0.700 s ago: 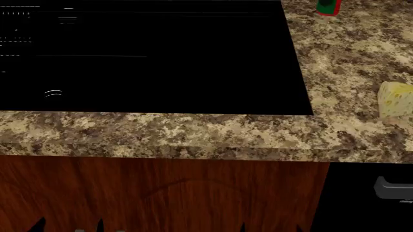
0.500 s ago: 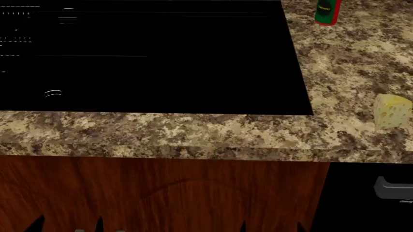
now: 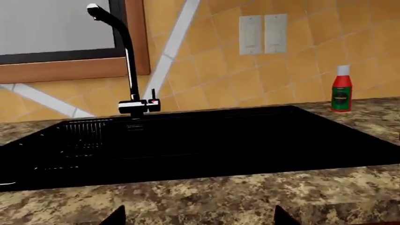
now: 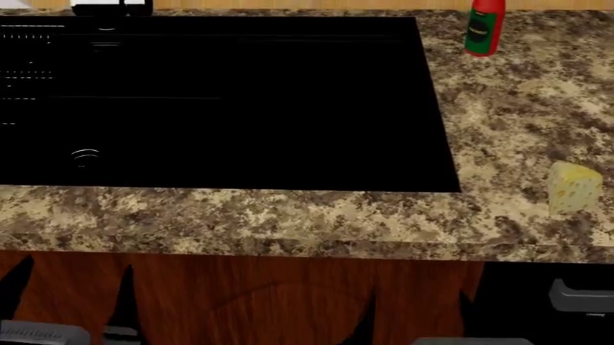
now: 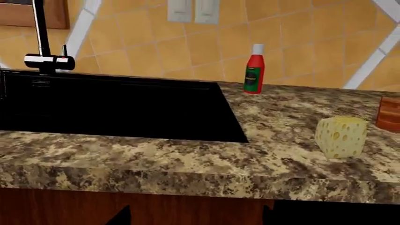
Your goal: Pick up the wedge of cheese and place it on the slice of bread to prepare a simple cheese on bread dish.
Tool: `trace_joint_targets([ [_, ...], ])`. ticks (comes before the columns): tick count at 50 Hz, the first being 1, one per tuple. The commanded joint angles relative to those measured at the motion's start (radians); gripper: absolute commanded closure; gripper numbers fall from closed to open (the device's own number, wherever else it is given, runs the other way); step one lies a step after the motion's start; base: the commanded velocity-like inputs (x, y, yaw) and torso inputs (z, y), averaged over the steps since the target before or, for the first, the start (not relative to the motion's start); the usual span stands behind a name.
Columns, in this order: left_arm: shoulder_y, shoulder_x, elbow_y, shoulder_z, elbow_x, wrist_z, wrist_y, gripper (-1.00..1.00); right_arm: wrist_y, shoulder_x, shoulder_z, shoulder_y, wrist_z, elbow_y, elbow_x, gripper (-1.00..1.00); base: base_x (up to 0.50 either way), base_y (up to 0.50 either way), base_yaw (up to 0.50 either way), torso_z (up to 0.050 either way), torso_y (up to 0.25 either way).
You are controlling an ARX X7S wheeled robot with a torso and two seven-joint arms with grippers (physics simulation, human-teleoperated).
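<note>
The wedge of cheese (image 4: 574, 188), pale yellow with round holes, stands on the granite counter (image 4: 287, 215) right of the sink, near the front edge. It also shows in the right wrist view (image 5: 340, 137). The slice of bread is out of view. My left gripper (image 4: 72, 295) is open and empty, low in front of the wooden cabinet; its tips show in the left wrist view (image 3: 198, 218). My right gripper (image 4: 413, 320) is open and empty, below the counter edge and well left of the cheese; its tips show in the right wrist view (image 5: 196, 218).
A black sink (image 4: 221, 100) fills the counter's left and middle, with a faucet (image 3: 131, 61) behind it. A red bottle (image 4: 484, 27) stands at the back right. A brown-orange object (image 5: 390, 113) is cut off beyond the cheese. A grey handle (image 4: 580, 295) sits below the counter.
The head view has shifted, so the counter, cheese and bottle sit lower in the picture and the cheese a little further left. More of both grippers' fingers shows at the bottom.
</note>
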Motion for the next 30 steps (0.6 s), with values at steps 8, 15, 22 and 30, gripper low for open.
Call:
trace_joint_targets([
  [8, -0.805, -0.068, 0.578, 0.005, -0.216, -0.132, -1.209, -1.00, 0.798, 0.044, -0.003, 0.412, -0.017, -0.433, 0.050, -1.00, 0.00, 0.00, 0.00, 0.050, 0.000],
  [15, -1.093, -0.282, 0.268, -0.094, -1.266, -1.033, -1.139, -1.00, 0.973, 0.037, 0.003, 0.674, -0.010, -0.334, 0.054, -1.00, 0.00, 0.00, 0.00, 0.050, 0.000],
  [22, -0.775, -0.454, 0.339, 0.222, -0.829, -0.735, -0.760, -1.00, 0.714, 0.032, 0.018, 0.500, -0.026, -0.269, 0.068, -1.00, 0.00, 0.00, 0.00, 0.050, 0.000],
  [30, -0.763, -0.469, 0.380, 0.164, -0.890, -0.758, -0.771, -1.00, 0.809, 0.031, 0.054, 0.495, -0.027, -0.383, 0.100, -1.00, 0.00, 0.00, 0.00, 0.004, 0.000],
])
